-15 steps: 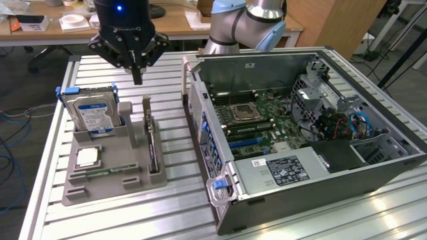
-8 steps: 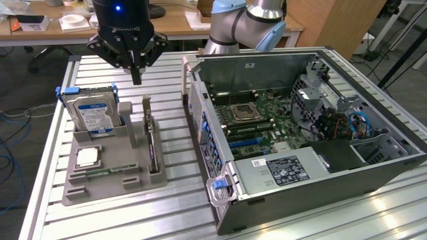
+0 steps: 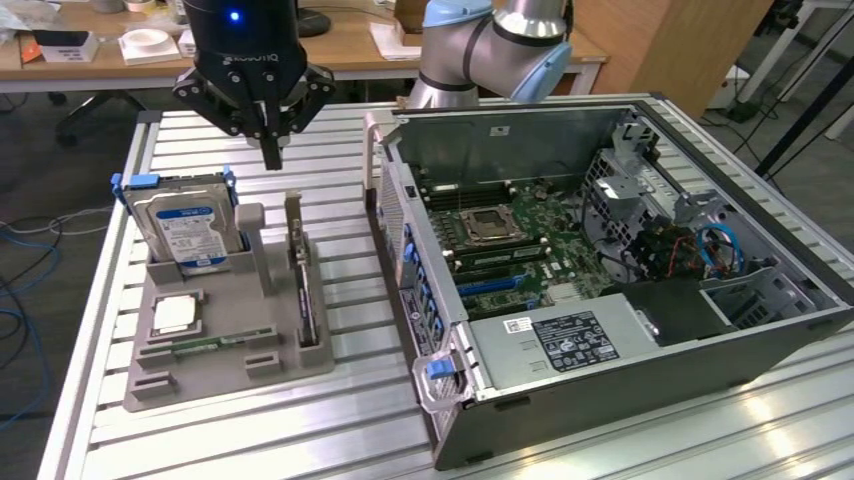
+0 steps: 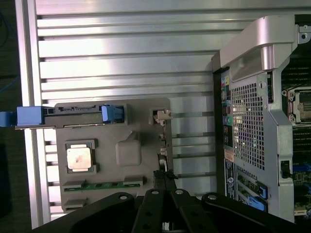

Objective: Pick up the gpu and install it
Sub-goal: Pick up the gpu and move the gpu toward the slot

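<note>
Closed tool [image 3: 272, 160] above edge-on gpu [image 3: 306, 292]

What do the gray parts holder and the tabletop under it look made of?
The parts holder looks like matte gray plastic, possibly printed: dull, uniform surface with no glare. The tabletop looks like bare aluminium: silvery ribbed slats with bright reflections.

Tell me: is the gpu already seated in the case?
No, the gpu stands edge-on in the grey holder beside the case, outside it.
</note>
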Robot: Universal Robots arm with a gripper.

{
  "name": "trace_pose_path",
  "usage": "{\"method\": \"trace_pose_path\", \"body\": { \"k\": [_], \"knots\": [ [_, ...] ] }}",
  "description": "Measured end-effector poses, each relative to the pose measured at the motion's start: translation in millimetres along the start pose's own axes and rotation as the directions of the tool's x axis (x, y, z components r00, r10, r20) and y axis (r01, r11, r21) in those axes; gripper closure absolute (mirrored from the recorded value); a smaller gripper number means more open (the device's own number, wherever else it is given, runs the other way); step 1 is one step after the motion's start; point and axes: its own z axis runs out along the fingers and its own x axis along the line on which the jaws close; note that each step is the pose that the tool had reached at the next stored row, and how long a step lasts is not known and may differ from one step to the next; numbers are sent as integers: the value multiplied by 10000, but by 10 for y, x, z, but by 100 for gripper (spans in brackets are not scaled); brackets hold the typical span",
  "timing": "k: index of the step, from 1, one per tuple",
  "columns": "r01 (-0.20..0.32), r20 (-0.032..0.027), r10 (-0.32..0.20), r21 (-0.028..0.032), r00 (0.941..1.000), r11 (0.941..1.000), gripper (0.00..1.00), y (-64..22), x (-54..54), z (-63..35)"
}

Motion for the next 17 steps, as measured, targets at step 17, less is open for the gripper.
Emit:
{"method": "trace_pose_path", "body": {
  "k": [17],
  "knots": [
    [-4, -1, 4, 1, 10000, 10000, 89, 0, 0, 58]
  ]
}}
